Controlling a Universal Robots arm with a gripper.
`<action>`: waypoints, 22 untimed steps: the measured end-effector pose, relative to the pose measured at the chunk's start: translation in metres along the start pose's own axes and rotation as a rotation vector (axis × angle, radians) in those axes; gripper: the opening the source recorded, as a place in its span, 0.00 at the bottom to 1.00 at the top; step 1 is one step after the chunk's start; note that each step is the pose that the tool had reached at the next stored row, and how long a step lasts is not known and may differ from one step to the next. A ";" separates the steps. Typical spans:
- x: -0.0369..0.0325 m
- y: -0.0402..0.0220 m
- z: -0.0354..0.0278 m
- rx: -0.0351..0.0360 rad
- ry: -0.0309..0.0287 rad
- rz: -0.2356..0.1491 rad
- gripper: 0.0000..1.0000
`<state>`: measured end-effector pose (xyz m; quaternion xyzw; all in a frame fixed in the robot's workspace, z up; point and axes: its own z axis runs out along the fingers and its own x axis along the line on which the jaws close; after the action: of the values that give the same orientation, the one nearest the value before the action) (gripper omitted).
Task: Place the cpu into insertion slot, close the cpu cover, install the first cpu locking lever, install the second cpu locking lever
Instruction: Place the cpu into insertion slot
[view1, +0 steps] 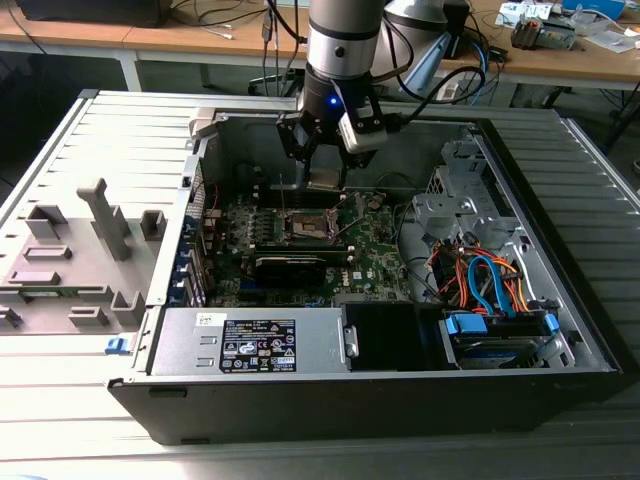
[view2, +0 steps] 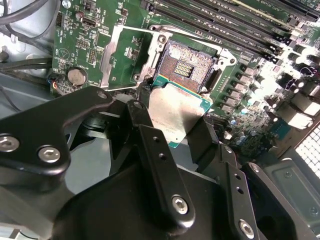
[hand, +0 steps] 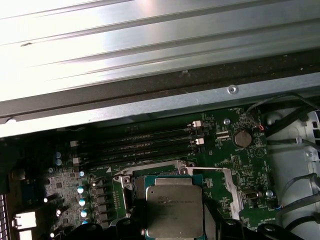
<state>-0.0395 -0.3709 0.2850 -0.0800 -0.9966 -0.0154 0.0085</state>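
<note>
The cpu (view2: 176, 112), a flat square chip with a silver-grey top, is pinched at two opposite edges by my gripper (view2: 175, 120), which is shut on it. It hangs tilted just above the insertion slot (view2: 187, 70), whose brownish-gold pin field lies bare. Beside the slot, the cpu cover (view2: 111, 57) is swung open, green board showing through its cut-out. In the first wrist view the cpu (hand: 175, 210) hides most of the slot, with the cover (hand: 231, 187) beside it. In the exterior view my gripper (view1: 325, 183) hovers over the slot (view1: 305, 228) inside the open case.
Long black memory slots (view2: 225, 20) run along one side of the socket, and a coin battery (view2: 76, 76) lies past the cover. The power supply box (view1: 250, 345) fills the case front, with a cabled drive cage (view1: 490, 290) on the exterior view's right. A grey fixture (view1: 80, 250) stands outside on its left.
</note>
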 end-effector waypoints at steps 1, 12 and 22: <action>0.0000 0.0000 0.0000 0.0000 0.0000 0.001 0.55; 0.0000 0.0000 0.0006 -0.0002 -0.0004 0.015 0.55; 0.0000 0.0000 0.0012 -0.0002 -0.0009 0.029 0.55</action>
<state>-0.0394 -0.3709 0.2838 -0.0944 -0.9954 -0.0153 0.0083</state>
